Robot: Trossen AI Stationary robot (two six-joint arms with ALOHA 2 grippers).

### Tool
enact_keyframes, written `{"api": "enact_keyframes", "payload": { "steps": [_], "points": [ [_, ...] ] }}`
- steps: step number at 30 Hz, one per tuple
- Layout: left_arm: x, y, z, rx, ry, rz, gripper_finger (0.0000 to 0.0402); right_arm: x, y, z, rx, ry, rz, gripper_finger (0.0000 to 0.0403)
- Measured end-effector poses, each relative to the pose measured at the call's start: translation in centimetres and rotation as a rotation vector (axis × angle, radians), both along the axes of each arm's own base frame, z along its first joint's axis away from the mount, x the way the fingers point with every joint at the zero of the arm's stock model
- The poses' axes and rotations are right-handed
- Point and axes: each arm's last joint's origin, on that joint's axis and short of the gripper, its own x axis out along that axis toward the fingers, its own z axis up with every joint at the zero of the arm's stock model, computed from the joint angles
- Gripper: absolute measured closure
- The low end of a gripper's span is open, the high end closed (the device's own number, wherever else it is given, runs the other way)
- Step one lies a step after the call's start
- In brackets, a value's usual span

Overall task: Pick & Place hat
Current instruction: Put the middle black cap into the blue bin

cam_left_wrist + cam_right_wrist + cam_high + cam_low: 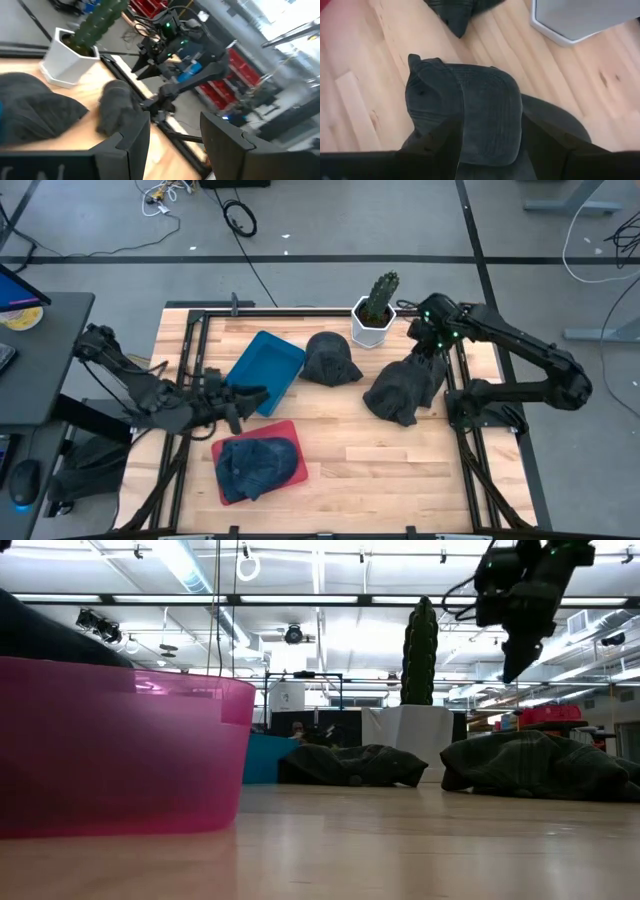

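Three hats are on the table. A dark grey hat [403, 388] [535, 764] [465, 112] lies crumpled on the wood near the right edge. A second dark hat [332, 360] [355, 764] lies at the table's middle. A blue denim hat [258, 464] lies in a red bin [298, 442]. My right gripper [432, 348] [514, 660] [492, 150] hangs open above the right-hand hat, fingers pointing down, clear of it. My left gripper [248, 394] [172, 145] is open, hovering level beside the blue bin [265, 369].
A cactus in a white pot [375, 311] [420, 690] stands at the far edge, close to my right gripper. The blue bin and the red bin [120, 750] take up the table's left half. Bare wood [380, 455] lies along the near right part.
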Motion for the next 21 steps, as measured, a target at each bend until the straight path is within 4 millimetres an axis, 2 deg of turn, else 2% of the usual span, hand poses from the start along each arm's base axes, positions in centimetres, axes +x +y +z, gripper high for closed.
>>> {"api": "enact_keyframes", "payload": {
  "steps": [7, 11, 21],
  "points": [
    [2.9, 0.5, -1.9, 0.033, 0.066, 0.086, 0.0225, 0.6, -2.8, -2.1, 0.123, 0.036, -0.014, 0.0199],
    [4.0, 0.6, -2.6, 0.037, 0.095, 0.074, 0.0225, 0.6, -3.9, -3.1, 0.154, 0.067, -0.024, 0.0199],
    [4.5, 0.9, -2.7, 0.031, 0.101, 0.038, 0.0225, -0.8, -5.7, -3.4, 0.186, 0.027, -0.13, 0.0199]
  ]
}}
